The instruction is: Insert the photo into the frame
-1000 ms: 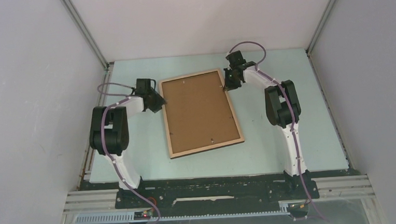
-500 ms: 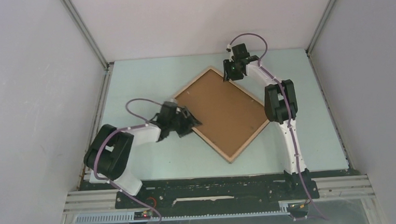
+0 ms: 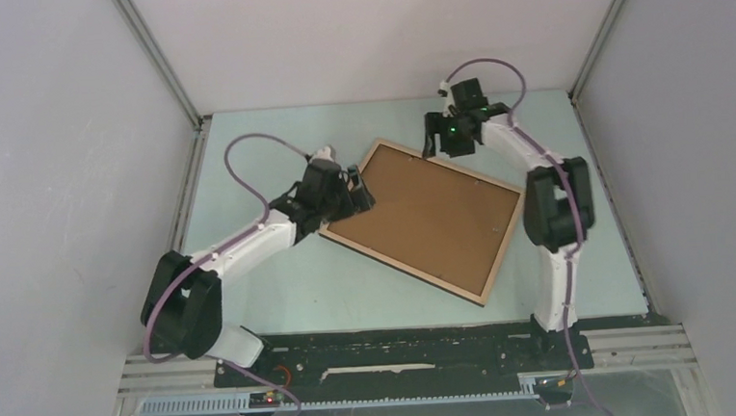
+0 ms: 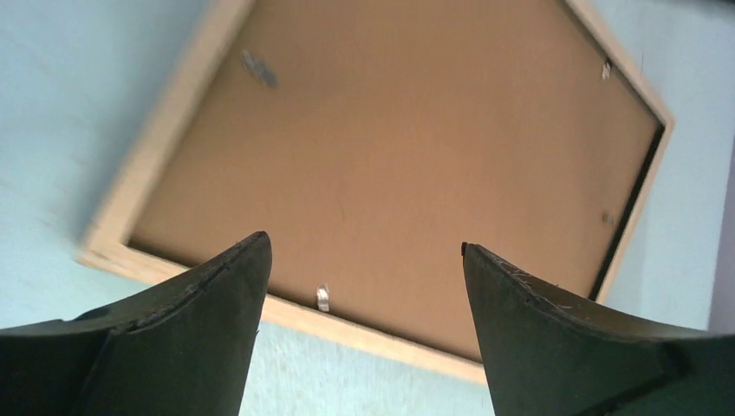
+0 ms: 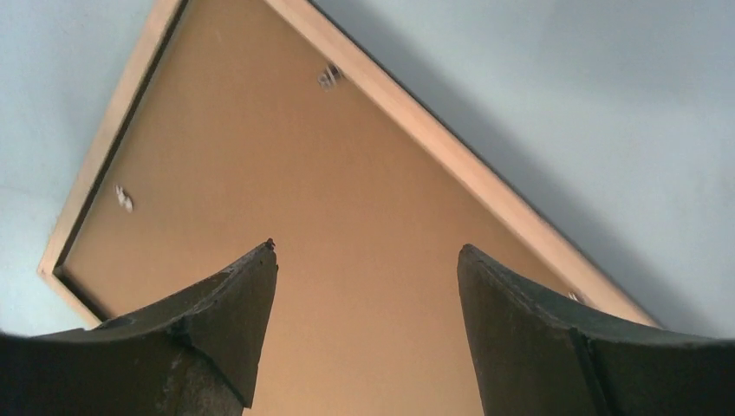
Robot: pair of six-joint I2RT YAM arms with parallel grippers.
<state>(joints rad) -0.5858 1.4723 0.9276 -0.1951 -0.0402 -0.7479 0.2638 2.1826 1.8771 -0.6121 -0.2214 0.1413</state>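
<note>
The frame (image 3: 404,268) lies flat and skewed on the table, light wood rim up, with a brown backing board (image 3: 428,219) filling it. The photo is hidden. My left gripper (image 3: 361,191) hangs open over the frame's left corner; in the left wrist view its jaws (image 4: 362,243) straddle the wood rim (image 4: 165,147) and a small metal tab (image 4: 322,297), holding nothing. At the frame's far edge my right gripper (image 3: 442,146) is also open. In the right wrist view it (image 5: 368,247) hovers over the backing board (image 5: 286,173), the rim (image 5: 451,152) beyond.
The pale green table (image 3: 282,281) is enclosed by grey walls on the left, back and right. Both arm bases sit on a black rail (image 3: 402,351) at the near edge. More metal tabs (image 5: 329,76) line the rim's inner side.
The frame has turned counterclockwise from nearly upright to lying crosswise. Both grippers have opened. My left arm has moved right to the frame's left corner; my right gripper shifted slightly right.
</note>
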